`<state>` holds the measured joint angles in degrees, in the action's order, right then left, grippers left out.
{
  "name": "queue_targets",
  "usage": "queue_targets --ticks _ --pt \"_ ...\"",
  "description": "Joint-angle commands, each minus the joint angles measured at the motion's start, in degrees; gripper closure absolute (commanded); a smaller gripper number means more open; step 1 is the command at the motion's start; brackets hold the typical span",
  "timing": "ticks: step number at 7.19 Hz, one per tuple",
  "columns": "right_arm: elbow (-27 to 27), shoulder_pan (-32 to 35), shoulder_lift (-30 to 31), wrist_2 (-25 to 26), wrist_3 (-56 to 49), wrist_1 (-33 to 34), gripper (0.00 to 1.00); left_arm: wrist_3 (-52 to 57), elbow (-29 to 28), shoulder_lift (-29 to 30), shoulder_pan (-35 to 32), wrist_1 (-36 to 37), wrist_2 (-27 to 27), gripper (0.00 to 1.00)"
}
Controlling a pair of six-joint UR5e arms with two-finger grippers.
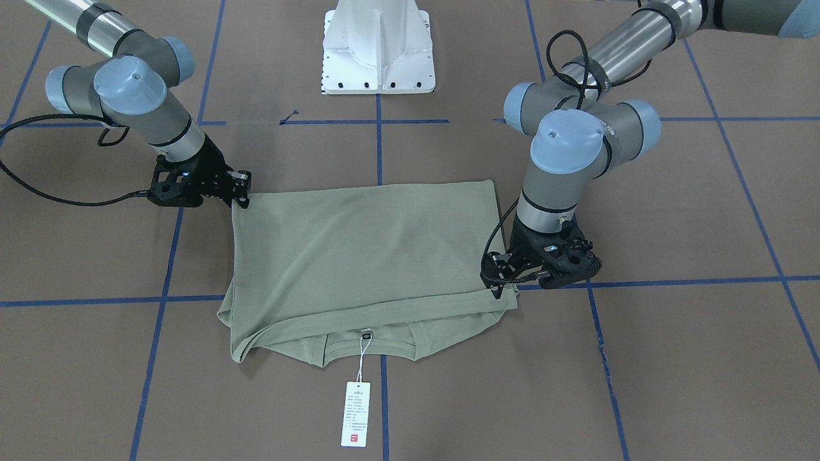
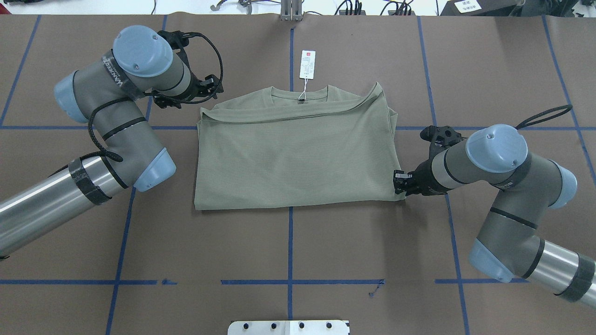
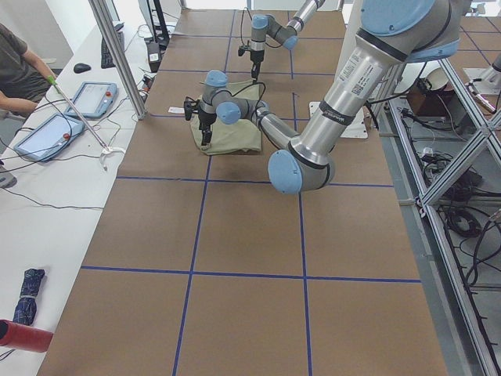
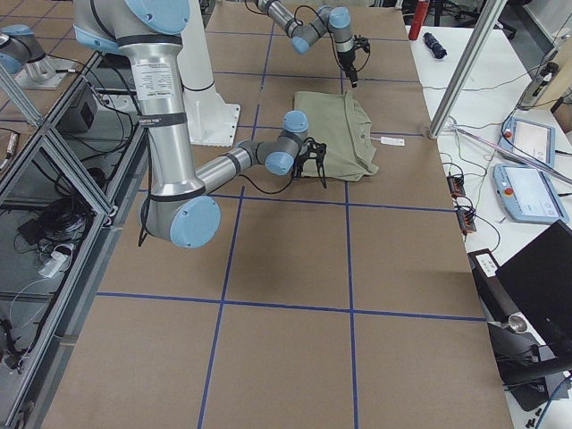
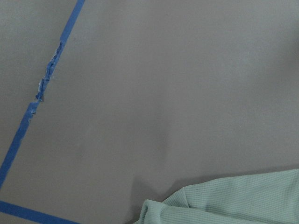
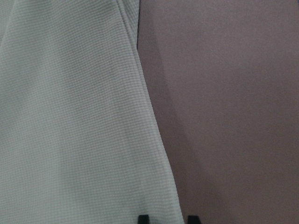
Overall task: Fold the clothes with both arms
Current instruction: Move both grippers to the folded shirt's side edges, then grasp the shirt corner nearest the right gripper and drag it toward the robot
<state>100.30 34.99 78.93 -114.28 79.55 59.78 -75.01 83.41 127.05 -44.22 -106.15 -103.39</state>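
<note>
The right tool [image 2: 400, 184] stood narrowly parted at the shirt [image 2: 293, 153], on its side nearest the surface's [image 2: 489, 70] right edge, seemingly clamping nothing. We could not tell the left tool's [image 1: 498, 289] spread. The shirt lay folded mid-surface, its hang tag [image 2: 307, 64] toward the far edge.

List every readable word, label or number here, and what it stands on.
Too small to read: the print and red mark on the white paper hang tag of the sage-green knit shirt.
Too blurred to read: white lettering on the black band around the grey left arm.
No text can be quoted.
</note>
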Motion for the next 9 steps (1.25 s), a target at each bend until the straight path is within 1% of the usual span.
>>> queue_targets --ticks 1,2,3,4,5,7,8,9 --pt "0.2 0.1 0.2 -0.6 0.0 0.1 1.0 0.0 0.0 0.0 0.0 0.0 0.0 0.0" --pt "2.6 0.4 1.9 -0.6 0.1 0.4 1.0 -0.1 0.0 0.0 0.0 0.0 0.0 0.0" --pt "7.9 -0.3 7.0 -0.7 0.6 0.5 1.0 -0.1 0.0 0.0 0.0 0.0 0.0 0.0" --pt "12.7 -2.9 11.9 -1.5 1.1 0.5 1.0 -0.1 0.2 0.0 0.0 0.1 0.1 0.0" --pt "17.2 -8.3 17.1 -1.6 5.5 0.5 1.0 -0.2 0.4 0.0 0.0 0.1 0.2 0.0" --pt "24.9 -21.0 27.4 -1.5 10.2 0.5 1.0 -0.2 1.3 -0.1 0.0 0.2 0.3 0.0" --pt "26.8 -26.8 30.0 -1.5 13.5 0.3 1.0 -0.3 2.3 -0.2 0.0 0.3 0.3 0.0" --pt "26.9 -31.0 29.9 -1.3 17.4 0.3 1.0 -0.3 3.1 -1.0 0.0 0.3 0.3 0.0"
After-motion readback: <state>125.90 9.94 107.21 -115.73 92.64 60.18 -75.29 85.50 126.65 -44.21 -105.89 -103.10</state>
